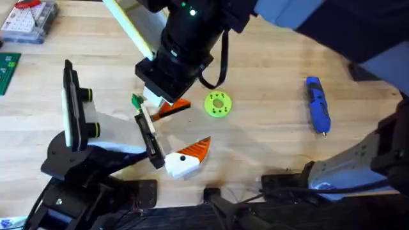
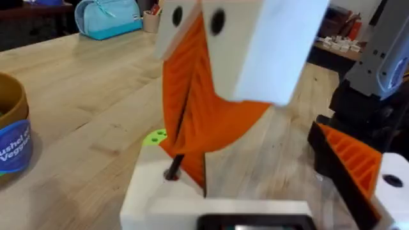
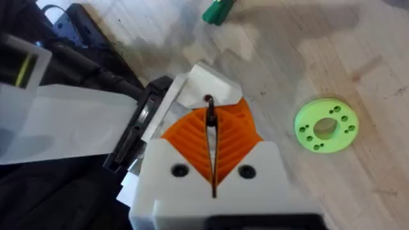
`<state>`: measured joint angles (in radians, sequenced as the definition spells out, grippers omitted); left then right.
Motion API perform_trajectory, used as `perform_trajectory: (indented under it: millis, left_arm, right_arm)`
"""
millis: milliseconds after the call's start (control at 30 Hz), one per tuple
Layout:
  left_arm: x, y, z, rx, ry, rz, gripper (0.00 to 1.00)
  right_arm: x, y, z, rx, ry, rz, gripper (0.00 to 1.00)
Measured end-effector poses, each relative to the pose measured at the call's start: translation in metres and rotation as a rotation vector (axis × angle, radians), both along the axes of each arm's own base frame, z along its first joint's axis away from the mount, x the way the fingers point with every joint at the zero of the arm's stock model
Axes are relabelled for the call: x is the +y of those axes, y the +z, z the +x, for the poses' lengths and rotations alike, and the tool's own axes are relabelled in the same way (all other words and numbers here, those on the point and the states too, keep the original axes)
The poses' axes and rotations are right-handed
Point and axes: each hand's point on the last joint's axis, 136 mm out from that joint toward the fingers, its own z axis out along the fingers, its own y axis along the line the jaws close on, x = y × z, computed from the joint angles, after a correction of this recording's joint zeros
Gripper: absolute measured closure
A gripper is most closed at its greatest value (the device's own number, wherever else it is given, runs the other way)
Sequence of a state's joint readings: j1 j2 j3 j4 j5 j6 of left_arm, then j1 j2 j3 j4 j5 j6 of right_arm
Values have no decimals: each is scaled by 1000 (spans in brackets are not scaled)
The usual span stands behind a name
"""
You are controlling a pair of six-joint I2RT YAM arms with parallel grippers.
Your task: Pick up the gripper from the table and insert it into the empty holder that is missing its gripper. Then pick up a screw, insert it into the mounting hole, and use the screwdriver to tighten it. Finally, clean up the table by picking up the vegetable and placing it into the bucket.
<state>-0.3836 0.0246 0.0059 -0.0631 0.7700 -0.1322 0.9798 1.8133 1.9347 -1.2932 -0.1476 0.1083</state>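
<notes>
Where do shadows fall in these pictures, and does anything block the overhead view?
Overhead: a dark arm looms over the middle of the table, while the screwdriver lies evenly lit. Right wrist: soft shadows cross the wood by the dark-green piece.

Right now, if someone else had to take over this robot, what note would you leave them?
Right gripper: shut on a small dark screw, tip at a hole in the white plastic part.
Left gripper: low over the light wooden table, with that part on it.
Slim bright-blue screwdriver: lying on the table, to the robot's right.
Brown bucket with blue label: standing on the table.
Small green item, maybe the vegetable: on the table.
Left: seat the screw, tighten it, bin the vegetable.
</notes>
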Motion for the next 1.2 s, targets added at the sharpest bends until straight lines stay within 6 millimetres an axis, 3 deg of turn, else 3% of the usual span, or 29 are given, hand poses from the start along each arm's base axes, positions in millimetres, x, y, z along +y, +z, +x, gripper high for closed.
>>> perform_trajectory:
  millis: [500, 1200]
  left_arm:
    - [0, 0, 0, 5, 3, -2, 11]
    - [0, 0, 0, 5, 3, -2, 11]
  right_arm:
    - [3, -13, 0, 25, 11, -28, 994]
    - [0, -14, -3, 33, 16, -42, 994]
